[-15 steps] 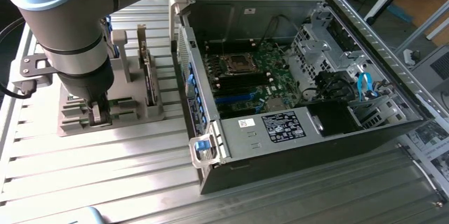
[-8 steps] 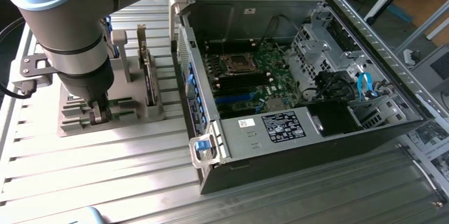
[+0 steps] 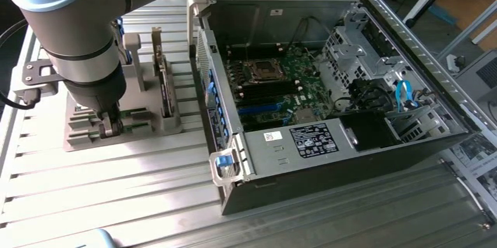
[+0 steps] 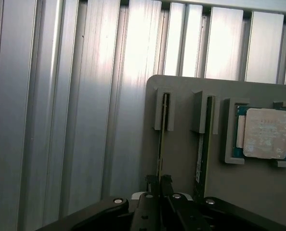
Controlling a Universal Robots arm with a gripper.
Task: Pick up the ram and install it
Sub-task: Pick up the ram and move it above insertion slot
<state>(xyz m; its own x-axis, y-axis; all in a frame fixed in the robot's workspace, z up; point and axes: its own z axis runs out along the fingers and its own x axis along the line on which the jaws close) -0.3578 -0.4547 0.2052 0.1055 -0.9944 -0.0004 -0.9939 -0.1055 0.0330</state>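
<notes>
The ram [image 4: 160, 137] stands on its edge in a slot of the grey holder [image 4: 181, 91], seen edge-on as a thin green strip. My gripper [image 4: 158, 179] is down over its middle, and both fingertips press against the strip's two faces, so it is shut on the ram. The ram still sits in its slot. A second thin stick [image 4: 200, 154] with a white label stands in the neighbouring slot. In the exterior view my gripper [image 3: 109, 126] reaches down into the holder [image 3: 85, 140] at the exterior view's left.
A square silver CPU chip [image 4: 266, 132] lies in a pocket of the holder. A dark expansion card [image 3: 160, 85] stands upright in the holder. The open computer case [image 3: 256, 184] with its green motherboard [image 3: 299, 67] lies at the exterior view's right on the ribbed metal table [image 3: 116, 195].
</notes>
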